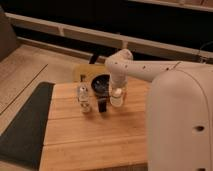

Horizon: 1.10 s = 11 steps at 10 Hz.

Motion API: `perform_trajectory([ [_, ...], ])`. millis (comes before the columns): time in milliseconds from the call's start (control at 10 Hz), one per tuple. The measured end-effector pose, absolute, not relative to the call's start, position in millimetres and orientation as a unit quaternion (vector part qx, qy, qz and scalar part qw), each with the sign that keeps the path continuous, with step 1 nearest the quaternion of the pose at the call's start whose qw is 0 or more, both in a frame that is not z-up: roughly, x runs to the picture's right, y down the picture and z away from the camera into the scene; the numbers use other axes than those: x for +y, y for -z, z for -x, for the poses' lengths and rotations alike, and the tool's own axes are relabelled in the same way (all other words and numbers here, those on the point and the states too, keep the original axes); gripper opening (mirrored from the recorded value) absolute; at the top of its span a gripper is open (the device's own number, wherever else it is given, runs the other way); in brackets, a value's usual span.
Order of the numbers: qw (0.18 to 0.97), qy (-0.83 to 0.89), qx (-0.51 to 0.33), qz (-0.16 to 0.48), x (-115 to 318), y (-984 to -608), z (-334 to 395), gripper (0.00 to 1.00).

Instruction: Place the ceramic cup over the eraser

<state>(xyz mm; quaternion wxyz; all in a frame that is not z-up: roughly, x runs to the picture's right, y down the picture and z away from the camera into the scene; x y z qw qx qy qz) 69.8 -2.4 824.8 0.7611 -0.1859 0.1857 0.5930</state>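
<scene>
Your gripper (117, 93) points straight down at the far side of the wooden table (95, 142), right on top of the ceramic cup (116, 100). It is shut, but whether it grips the cup, I cannot tell; the wrist covers that spot.

The cup is small and white. It appears to sit on the wood or just above it, though the dim view leaves that unsure.

The eraser (102, 106), a small black block, stands just beside the cup, to its left in the picture and slightly nearer the camera. The cup is not over it.

A clear glass jar (83, 98) with a pale top stands a little further left of the eraser, apart from it. A wide dark bowl (100, 83) sits behind the eraser and jar, close to the gripper's left side.

From the gripper the white arm (145, 69) rises to a rounded joint, then runs right to your robot's large white body (182, 125), which fills the lower right corner.

A dark mat (25, 125) lies along the table's left edge. A yellowish object (83, 73) shows just past the table's far edge, behind the bowl.
</scene>
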Motion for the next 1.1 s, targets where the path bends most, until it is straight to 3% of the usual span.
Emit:
perform_trajectory([
  [400,0.799,-0.578,0.135,0.099,-89.0,-739.9,-37.6,0.00],
  [600,0.797,-0.591,0.080,0.097,-113.4,-706.2,-4.5,0.00],
  [800,0.780,-0.611,0.040,0.130,-106.9,-692.6,24.3,0.00],
  [1100,0.739,-0.640,0.021,0.209,-56.3,-691.9,47.9,0.00],
])
